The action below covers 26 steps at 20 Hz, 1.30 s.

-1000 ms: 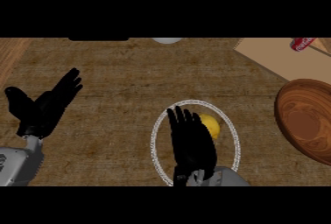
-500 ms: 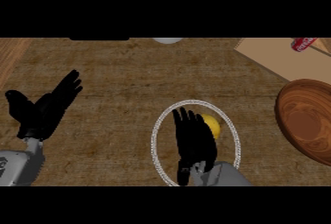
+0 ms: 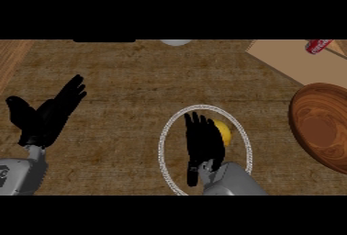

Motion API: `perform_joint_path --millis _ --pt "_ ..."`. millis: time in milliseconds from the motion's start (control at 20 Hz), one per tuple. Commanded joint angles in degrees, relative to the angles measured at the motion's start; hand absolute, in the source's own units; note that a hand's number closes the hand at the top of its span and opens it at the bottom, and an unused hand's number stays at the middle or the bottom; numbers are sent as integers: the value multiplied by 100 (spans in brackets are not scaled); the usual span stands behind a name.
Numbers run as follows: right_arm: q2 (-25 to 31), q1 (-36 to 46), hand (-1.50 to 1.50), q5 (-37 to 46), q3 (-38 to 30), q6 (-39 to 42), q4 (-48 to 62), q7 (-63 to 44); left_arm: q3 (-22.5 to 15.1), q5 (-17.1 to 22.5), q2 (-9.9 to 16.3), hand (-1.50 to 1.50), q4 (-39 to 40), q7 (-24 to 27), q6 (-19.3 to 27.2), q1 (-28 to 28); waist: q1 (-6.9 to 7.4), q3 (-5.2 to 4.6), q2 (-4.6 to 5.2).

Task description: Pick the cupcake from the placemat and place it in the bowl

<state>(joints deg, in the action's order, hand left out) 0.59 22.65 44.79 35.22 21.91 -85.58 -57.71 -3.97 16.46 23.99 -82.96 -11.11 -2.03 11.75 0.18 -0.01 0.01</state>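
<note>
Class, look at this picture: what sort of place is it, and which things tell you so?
Probably a kitchen counter or dining table: a wooden bowl at the right, a round placemat with a yellow cupcake on it, and a cutting board at the far right.

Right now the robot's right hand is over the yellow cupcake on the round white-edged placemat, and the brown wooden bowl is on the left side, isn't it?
Not quite. The head view shows the brown wooden bowl at the right edge, not the left. The rest holds: the right hand is over the yellow cupcake on the round white-edged placemat.
</note>
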Motion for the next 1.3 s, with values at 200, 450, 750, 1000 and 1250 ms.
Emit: perform_joint_path --millis 200,450,750,1000,1250 --pt "-56 -262 -150 207 177 -438 446 -177 213 -176 -228 0 -96 -406 -40 193 -8 1 -2" --pt "-29 -372 -150 576 -300 -865 1421 857 343 -201 -178 0 -403 -179 -322 -259 23 2 2" --pt "-50 -124 150 842 -468 -966 1631 1414 339 -545 -586 0 -281 -393 -149 93 1 2 4" --pt "72 -246 150 869 -453 -808 1030 1337 864 -315 -261 0 -90 -203 -778 -88 -11 0 -3" --pt "60 -93 150 1098 -526 -1376 1851 1946 714 -581 -555 0 -28 -233 -636 14 3 1 2"
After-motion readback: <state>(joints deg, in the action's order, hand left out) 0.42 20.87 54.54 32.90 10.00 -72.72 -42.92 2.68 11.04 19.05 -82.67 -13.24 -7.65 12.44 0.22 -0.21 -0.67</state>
